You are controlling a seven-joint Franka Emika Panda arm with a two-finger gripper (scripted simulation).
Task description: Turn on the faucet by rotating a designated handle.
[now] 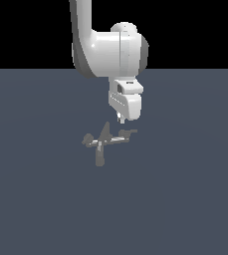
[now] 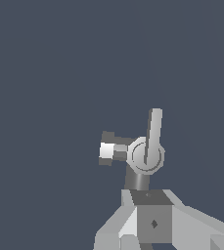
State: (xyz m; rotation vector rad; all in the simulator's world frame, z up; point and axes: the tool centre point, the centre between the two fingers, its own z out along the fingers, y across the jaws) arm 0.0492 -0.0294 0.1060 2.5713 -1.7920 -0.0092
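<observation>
The small grey cross-shaped faucet [image 1: 101,142] stands on the flat grey floor, with its fin upright and its rounded spout [image 1: 100,157] pointing toward the camera. Its handle [image 1: 121,137], the long thin pale arm, reaches to the exterior view's right and ends in a small dark bar lever [image 1: 129,132]. My gripper [image 1: 120,119] hangs just above the handle near the lever, apart from it, fingers together and empty. In the wrist view the faucet [image 2: 145,155] lies straight ahead. Its handle [image 2: 137,179] runs under my gripper [image 2: 151,210], which hides the lever.
The shorter arm with the rounded knob [image 1: 88,140] sticks out to the exterior view's left; it also shows in the wrist view [image 2: 108,148]. A uniform dark grey floor [image 1: 185,199] surrounds the faucet, and my white arm [image 1: 110,50] comes down from above.
</observation>
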